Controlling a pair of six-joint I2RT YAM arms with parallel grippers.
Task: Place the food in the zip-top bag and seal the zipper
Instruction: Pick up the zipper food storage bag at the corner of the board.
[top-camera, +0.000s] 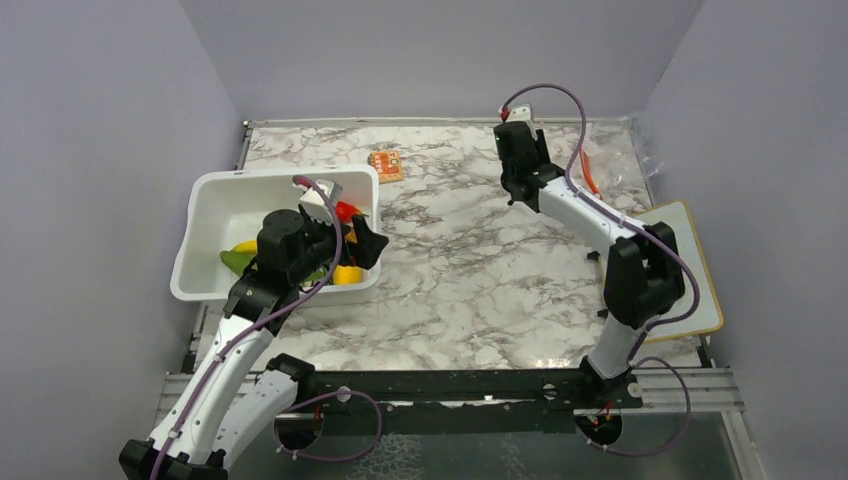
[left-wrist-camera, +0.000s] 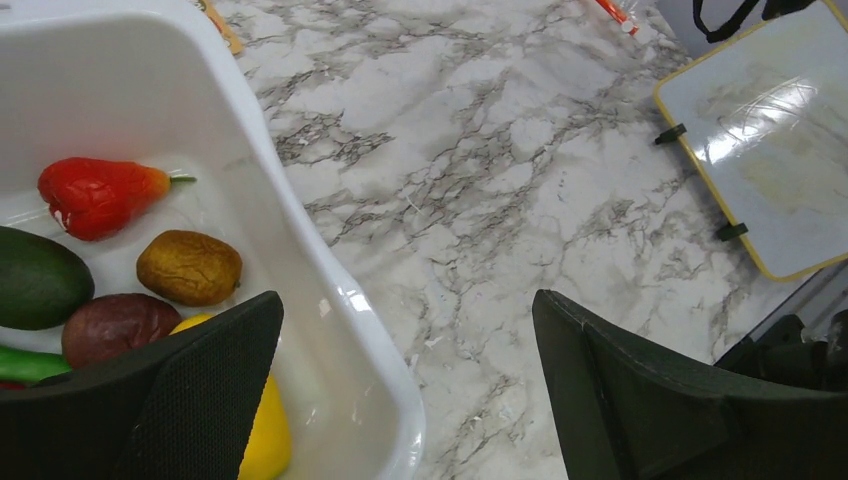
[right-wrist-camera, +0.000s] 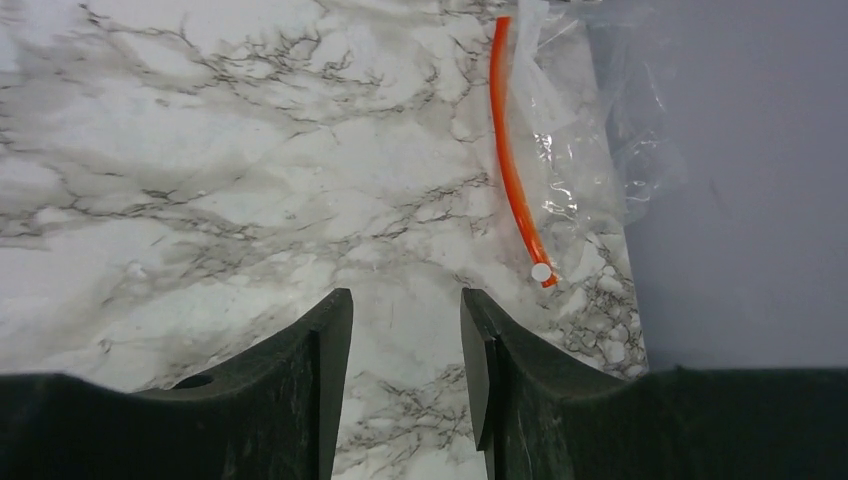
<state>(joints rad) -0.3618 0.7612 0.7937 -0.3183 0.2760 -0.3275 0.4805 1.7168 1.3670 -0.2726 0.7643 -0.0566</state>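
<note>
**Top external view.** The left gripper is hanging over the right-hand rim of the white tub, with its jaws spread wide and holding nothing. The food is lying in the tub, under and beside that gripper. One orange-brown piece is lying on the marble table just beyond the tub. The right gripper is reaching toward the far right corner, where the zip-top bag is lying flat along the table's right edge. The right arm is much nearer the bag, and the left arm is nearer the food.

**Left wrist view.** The wide jaws are straddling the tub wall, one finger over the tub and the other over the table. A red piece, a brown lump, a green piece, a maroon piece and a yellow piece are lying inside. None is sitting between the fingers.

**Right wrist view.** The jaws are standing at a narrow gap over bare marble, with nothing between them. The zipper is lying ahead and to the right, apart from the fingertips. Its long axis is running roughly along the line of reach, slightly bowed, with the white tab at the near end. The clear film is spreading rightward toward the wall. Judgement: reaching the bag's mouth is calling for a shift rightward and forward, and the jaws' closing line is not yet crossing the strip.
</note>
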